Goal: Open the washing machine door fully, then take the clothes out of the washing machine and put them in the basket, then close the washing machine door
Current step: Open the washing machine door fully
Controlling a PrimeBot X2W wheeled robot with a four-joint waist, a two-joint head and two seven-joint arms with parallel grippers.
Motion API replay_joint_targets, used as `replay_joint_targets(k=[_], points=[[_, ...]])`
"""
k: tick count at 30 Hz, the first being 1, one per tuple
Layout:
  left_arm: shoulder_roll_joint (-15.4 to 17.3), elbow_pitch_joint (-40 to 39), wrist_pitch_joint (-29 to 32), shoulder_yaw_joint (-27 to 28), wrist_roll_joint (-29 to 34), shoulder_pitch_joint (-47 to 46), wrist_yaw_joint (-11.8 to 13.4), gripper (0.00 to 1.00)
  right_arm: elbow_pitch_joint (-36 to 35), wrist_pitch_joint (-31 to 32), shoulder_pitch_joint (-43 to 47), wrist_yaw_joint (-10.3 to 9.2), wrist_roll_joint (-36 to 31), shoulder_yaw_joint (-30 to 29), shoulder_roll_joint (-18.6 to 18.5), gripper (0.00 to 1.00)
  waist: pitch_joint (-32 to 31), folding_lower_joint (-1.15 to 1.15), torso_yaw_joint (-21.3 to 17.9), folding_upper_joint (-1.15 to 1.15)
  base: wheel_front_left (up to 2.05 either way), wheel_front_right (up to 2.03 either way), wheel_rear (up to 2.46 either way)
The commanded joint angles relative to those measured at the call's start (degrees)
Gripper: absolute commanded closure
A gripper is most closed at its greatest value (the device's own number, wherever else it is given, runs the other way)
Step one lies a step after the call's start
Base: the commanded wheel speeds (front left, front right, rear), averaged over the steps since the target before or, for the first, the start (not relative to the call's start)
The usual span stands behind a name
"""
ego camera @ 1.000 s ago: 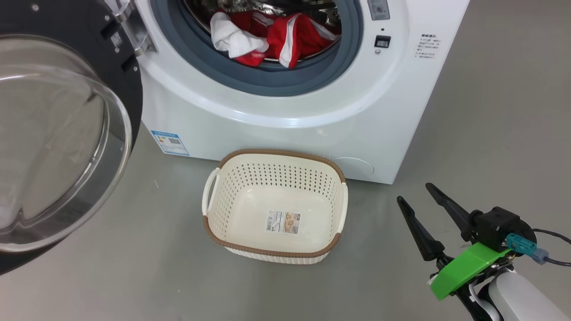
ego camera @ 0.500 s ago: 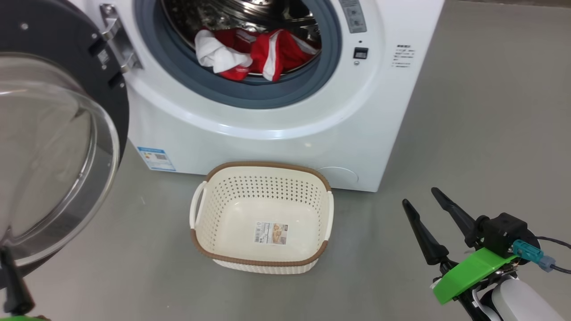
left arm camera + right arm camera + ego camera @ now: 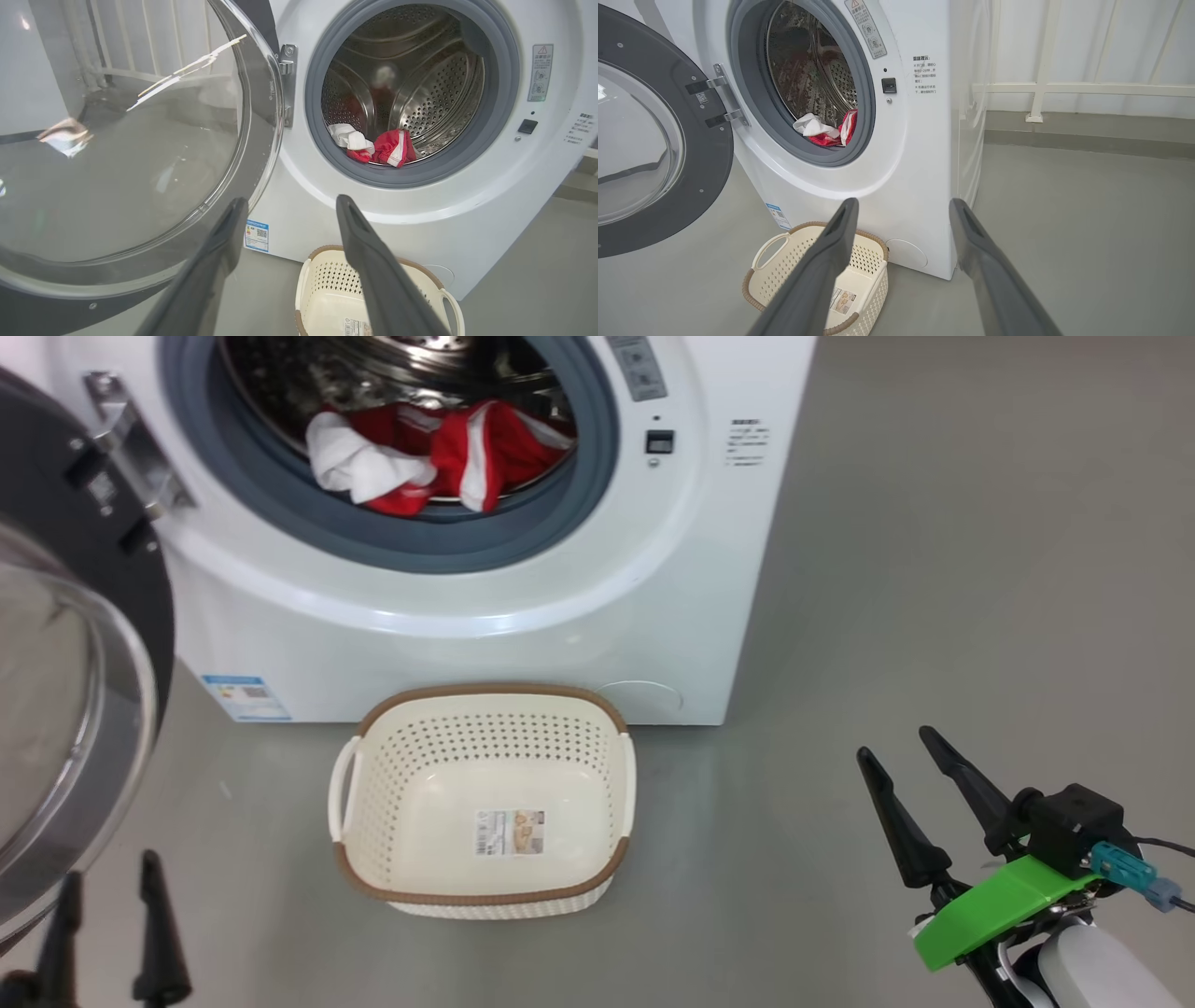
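The washing machine [image 3: 467, 644] stands with its round door [image 3: 56, 439] swung wide open to the left, the domed glass [image 3: 117, 163] close in front of my left gripper. The clothes [image 3: 439, 462], a red and white bundle, lie at the front of the steel drum [image 3: 383, 147], also seen from the right wrist [image 3: 826, 130]. The cream basket [image 3: 490, 691] sits empty on the floor below the opening. My left gripper [image 3: 110, 868] is open at the lower left, below the door. My right gripper [image 3: 894, 744] is open at the lower right, away from the machine.
Grey floor spreads to the right of the washing machine. A white wall with a rail [image 3: 1064, 88] runs behind it on the right. The open door [image 3: 705, 154] takes up the space left of the basket [image 3: 775, 270].
The camera has swung, shifting the whole picture left. My left gripper has come into the head view at the lower left, fingers apart. The right gripper stays open but has moved a little.
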Motion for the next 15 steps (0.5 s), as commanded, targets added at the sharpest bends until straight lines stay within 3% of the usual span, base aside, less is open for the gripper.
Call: replay_joint_targets(k=[1,5,15], points=[[1.5,-2.0,-0.4,0.4,-0.1,0.2,-0.3,0.0,-1.6,-0.5,0.7,0.35,-0.7,0.2,-0.4,0.0,-0.3,0.0,-1.7,0.0,0.0,0.0,0.0],[2.1,-3.3,-0.4,-3.4,-0.9,1.3,-0.3,0.0,-1.8,-0.5,1.4,0.35,-0.7,-0.9,0.0,0.0,-0.5,0.0,-3.4,0.0,0.0,0.0,0.0],[2.5,-4.6,-0.4,-6.3,-2.4,2.8,-0.3,0.0,-2.2,-0.5,2.3,0.35,-1.0,-2.5,0.4,0.0,-0.8,0.0,-7.4,0.0,0.0,0.0,0.0]])
